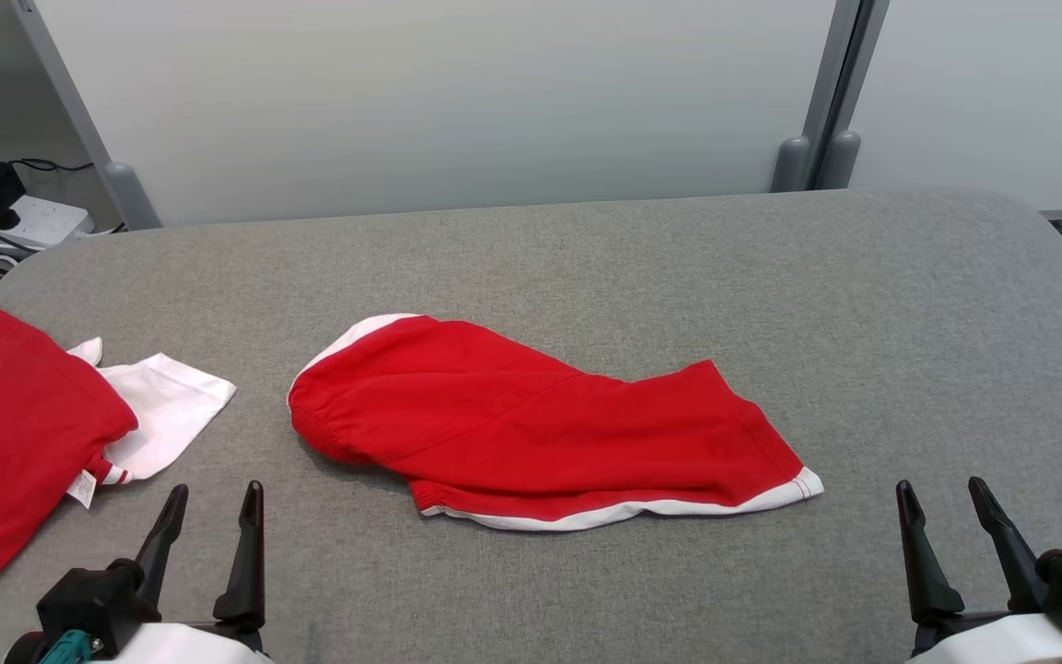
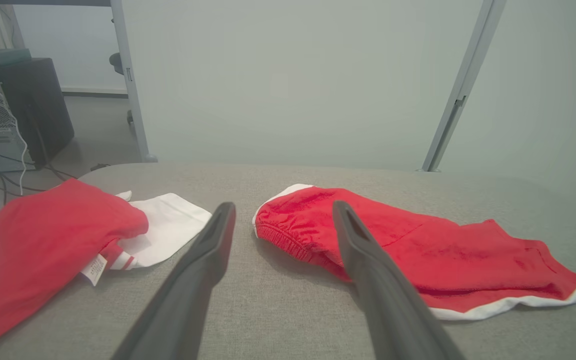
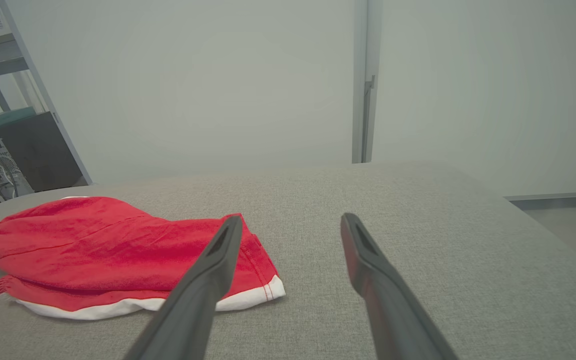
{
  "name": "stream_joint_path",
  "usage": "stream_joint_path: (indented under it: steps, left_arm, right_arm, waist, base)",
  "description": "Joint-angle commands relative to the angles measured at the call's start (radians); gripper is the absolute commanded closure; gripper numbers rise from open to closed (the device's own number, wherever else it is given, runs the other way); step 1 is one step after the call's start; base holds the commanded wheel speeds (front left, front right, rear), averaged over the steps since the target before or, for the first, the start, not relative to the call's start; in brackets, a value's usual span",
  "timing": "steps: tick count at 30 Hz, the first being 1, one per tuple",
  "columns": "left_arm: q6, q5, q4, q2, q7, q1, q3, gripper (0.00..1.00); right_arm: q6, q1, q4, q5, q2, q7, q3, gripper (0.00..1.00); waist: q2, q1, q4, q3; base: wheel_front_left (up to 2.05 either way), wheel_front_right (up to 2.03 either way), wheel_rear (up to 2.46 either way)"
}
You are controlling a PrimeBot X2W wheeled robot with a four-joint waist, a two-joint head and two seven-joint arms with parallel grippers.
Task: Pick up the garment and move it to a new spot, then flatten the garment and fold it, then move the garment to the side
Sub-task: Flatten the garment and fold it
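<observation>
The garment (image 1: 531,433) is a pair of red shorts with white trim, lying loosely folded in the middle of the grey table (image 1: 586,267); it also appears as the garment (image 2: 418,250) and the garment (image 3: 118,250) in the wrist views. My left gripper (image 1: 213,503) hovers near the front edge, left of the shorts' elastic waistband, fingers open and empty. My right gripper (image 1: 941,498) stands at the front right, a little beyond the white hem, also open with nothing in it. In the wrist views the left gripper (image 2: 283,210) and right gripper (image 3: 290,222) point across the table.
A second red and white garment (image 1: 24,433) lies crumpled at the table's left edge. Beyond the far left corner are a power strip and cables (image 1: 5,221). Pale partition panels (image 1: 448,101) stand behind the table.
</observation>
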State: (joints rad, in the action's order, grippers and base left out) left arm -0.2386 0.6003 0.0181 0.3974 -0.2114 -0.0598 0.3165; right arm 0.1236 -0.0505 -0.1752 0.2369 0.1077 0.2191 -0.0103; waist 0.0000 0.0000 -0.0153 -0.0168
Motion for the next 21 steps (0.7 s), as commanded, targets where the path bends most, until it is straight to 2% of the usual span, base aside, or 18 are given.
stream_joint_path:
  steps: [1,9,16,21]
  left_arm:
    - [-0.005,-0.006,-0.027,0.020,-0.002,0.043,-0.032,0.00]
    - [0.031,-0.009,-0.038,0.009,0.043,0.072,0.032,0.00]
    - [0.131,0.020,0.034,-0.024,0.113,0.135,0.128,0.00]
    - [0.185,0.035,0.121,-0.048,0.150,0.197,0.168,0.00]
  right_arm:
    - [0.007,0.025,0.028,-0.007,0.016,0.001,-0.023,0.00]
    - [0.007,0.043,0.020,0.000,0.021,-0.008,-0.031,0.00]
    - [0.007,0.096,-0.043,0.019,0.043,-0.016,-0.062,0.00]
    - [0.007,0.133,-0.110,0.034,0.055,-0.010,-0.091,0.00]
  waist:
    - [0.0000,0.0000,-0.002,0.001]
    - [0.0000,0.0000,-0.004,0.033]
    - [0.0000,0.0000,-0.007,0.107]
    - [0.0000,0.0000,-0.008,0.150]
  base:
    - [0.00,0.00,0.00]
    - [0.00,0.00,0.00]
    - [0.00,0.00,0.00]
    - [0.00,0.00,0.00]
